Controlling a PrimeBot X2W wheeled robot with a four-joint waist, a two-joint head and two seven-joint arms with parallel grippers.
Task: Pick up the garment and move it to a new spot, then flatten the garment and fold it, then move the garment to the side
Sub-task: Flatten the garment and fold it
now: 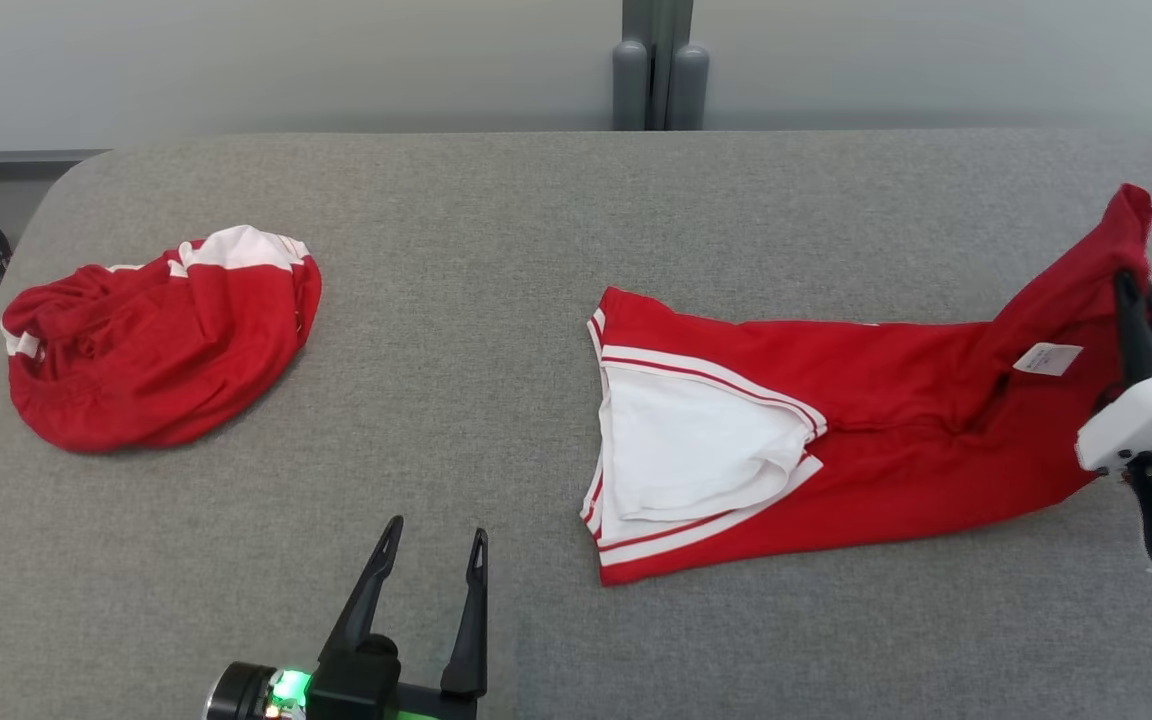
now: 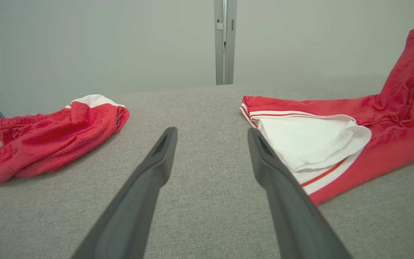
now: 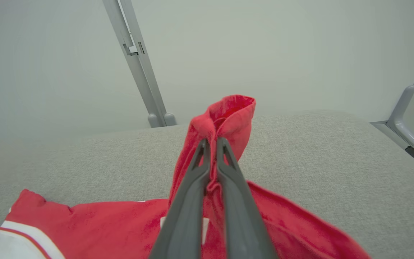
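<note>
1. Right claw [image 1: 1136,300]: closed tight on a bunched fold of the red garment [image 1: 836,400], close to the bench's right edge. The wrist view shows cloth squeezed between both fingers [image 3: 189,201], with a tuft standing above the tips.
2. Purpose of the hold, as judged: one end is raised so it can be folded over the rest. The step in hand appears to be the folding.
3. Garment: the gripped end is up off the bench [image 1: 496,250]. The remainder trails along the surface toward the middle. A white panel [image 1: 696,450] is turned out at the free end, and a white label [image 1: 1046,358] shows near the grip. It is flattened and already partly folded, into a long strip.
4. Left claw [image 1: 436,530]: spread fully, holding nothing, at the near edge left of the middle, with its fingers pointing toward the far edge. It is near the garment's free end but apart from it. It is idle, and the flattening is already done.
5. Second red garment [image 1: 156,340]: a crumpled heap by the left edge, well apart from the held one.
6. Room: there is bare surface between the two garments and along the far edge. Margin is scant beyond the right claw. A move toward the middle looks safest, because the gripped end could slip over the right edge if pulled right.
</note>
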